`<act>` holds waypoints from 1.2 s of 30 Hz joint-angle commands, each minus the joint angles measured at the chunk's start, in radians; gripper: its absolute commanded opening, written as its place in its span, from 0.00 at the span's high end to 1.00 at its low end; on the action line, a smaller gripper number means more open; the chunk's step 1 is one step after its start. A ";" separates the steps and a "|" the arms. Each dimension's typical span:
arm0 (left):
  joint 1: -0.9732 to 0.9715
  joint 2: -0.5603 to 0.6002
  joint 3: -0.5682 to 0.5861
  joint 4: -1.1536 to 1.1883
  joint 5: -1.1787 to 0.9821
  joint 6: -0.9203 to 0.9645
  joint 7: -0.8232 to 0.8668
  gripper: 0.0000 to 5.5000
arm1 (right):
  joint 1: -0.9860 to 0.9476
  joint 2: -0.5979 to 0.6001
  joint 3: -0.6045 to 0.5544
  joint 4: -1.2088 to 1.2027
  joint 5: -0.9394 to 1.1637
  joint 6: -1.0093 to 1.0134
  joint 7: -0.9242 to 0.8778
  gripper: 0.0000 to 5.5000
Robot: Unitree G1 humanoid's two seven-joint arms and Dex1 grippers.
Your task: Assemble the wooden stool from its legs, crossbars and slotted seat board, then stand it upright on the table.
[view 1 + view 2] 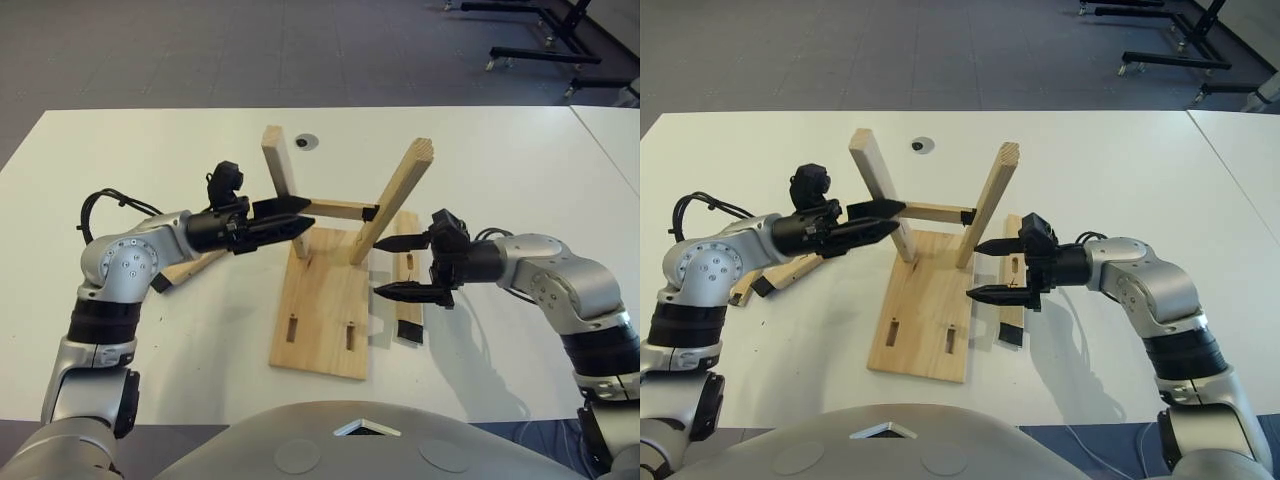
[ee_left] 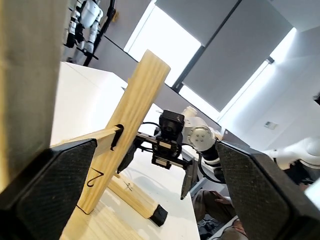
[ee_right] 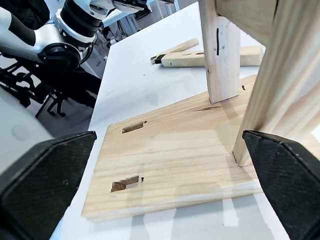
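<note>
Pine seat board (image 1: 325, 320) flat mid-table (image 1: 500, 170); left leg (image 1: 278, 160), right leg (image 1: 400, 190) upright in far slots, crossbar (image 1: 335, 209) between. We log the loose leg (image 1: 408, 312) along the board's right edge, axis near-to-far, under our wide-open right gripper (image 1: 378, 267), the nearer. Left gripper (image 1: 305, 215), parted, flanks crossbar's left end.

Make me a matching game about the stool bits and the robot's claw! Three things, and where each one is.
1 seat board
2 crossbar
3 right claw

A open, above a loose piece beside the board
B lying flat on the table
C joining the two upright legs

Pairs: 1-B, 2-C, 3-A
</note>
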 commanded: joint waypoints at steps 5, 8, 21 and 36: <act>0.002 0.029 0.067 -0.078 -0.043 0.038 -0.091 0.20 | -0.025 0.035 -0.032 0.049 -0.039 -0.039 -0.019 0.02; 0.079 0.068 0.148 -0.163 -0.124 0.072 -0.126 0.20 | 0.016 0.032 -0.069 0.032 -0.028 -0.044 -0.039 0.02; 0.210 0.261 0.331 -0.047 0.187 -0.169 -0.017 0.20 | 0.082 0.141 -0.113 -0.120 0.045 0.003 -0.231 0.02; 0.419 0.258 0.293 0.012 0.718 -0.325 0.385 0.20 | 0.310 0.099 -0.343 -0.326 0.135 0.007 -0.318 0.02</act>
